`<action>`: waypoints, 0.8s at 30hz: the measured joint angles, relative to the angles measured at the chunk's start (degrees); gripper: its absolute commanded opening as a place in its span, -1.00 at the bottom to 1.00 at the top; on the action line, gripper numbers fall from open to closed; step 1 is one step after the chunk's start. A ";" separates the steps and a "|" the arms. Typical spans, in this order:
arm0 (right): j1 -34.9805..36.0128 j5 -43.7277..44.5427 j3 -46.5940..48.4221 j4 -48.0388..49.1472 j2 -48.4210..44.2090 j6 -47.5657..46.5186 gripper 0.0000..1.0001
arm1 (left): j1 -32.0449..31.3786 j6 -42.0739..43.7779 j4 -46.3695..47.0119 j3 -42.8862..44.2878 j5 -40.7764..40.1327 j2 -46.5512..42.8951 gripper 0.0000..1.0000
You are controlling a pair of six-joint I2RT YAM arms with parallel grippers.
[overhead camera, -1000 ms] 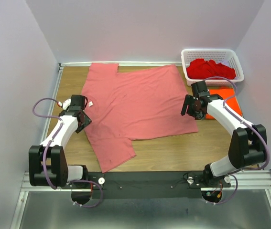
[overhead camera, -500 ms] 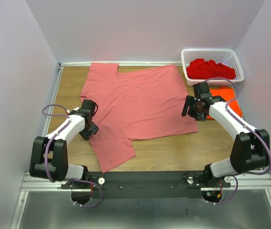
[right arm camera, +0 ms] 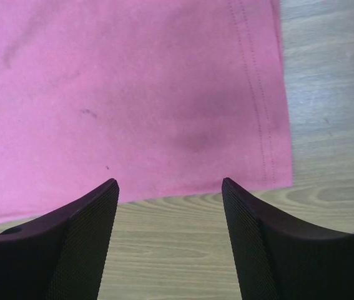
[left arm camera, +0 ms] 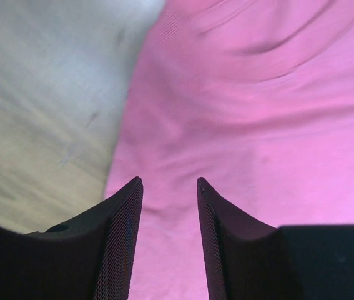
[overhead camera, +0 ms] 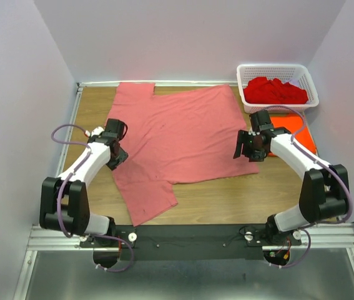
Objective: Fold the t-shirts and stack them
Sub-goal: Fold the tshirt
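Seen from above, a light wooden table (overhead camera: 226,194) sits between pale walls. A large, faded salmon-pink cloth t-shirt (overhead camera: 177,137) lies spread flat across its middle. One sleeve points to the far edge and the other to the near edge.

On the left, the left gripper (overhead camera: 118,156) sits low over the shirt's left edge. Its wrist camera shows two dark ribbed fingers (left arm camera: 123,237) a narrow gap apart with nothing between them. Rumpled pink cloth lies beneath and ahead of them, and the wood to their left is blurred. It is not clear whether the tips touch the cloth.

To the right, the right gripper (overhead camera: 242,149) hangs over the shirt's near right corner. Its jaws are wide apart and empty. In its wrist view the stitched hem runs along the right edge to that corner, and a few small dark specks mark the cloth. Cloth lies under the fingertips (right arm camera: 105,194).

Further right, a bright orange t-shirt (overhead camera: 298,123) lies on the table, largely hidden behind the right arm, so its shape cannot be made out. At the far right corner, a white plastic lattice basket (overhead camera: 276,66) holds a heap of deep red t-shirts (overhead camera: 273,90). They are too bunched to count.
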 measured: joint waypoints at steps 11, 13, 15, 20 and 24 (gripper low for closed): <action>3.56 0.98 7.72 1.14 12.26 -0.83 0.46 | 1.09 7.63 10.62 10.60 -0.66 13.68 -0.05; 4.20 1.64 9.55 1.70 14.40 -0.83 0.46 | 2.23 9.22 12.17 11.67 -0.63 16.26 -0.05; 4.70 2.45 10.34 2.08 15.69 -0.81 0.46 | 2.99 10.40 13.25 12.37 -0.68 18.34 -0.05; 4.81 4.68 11.76 2.27 19.08 -0.79 0.47 | 4.39 13.22 14.56 14.91 -1.07 22.93 -0.05; 4.76 6.08 12.96 2.73 21.70 -0.79 0.47 | 4.92 14.80 15.56 17.44 -1.36 26.25 -0.05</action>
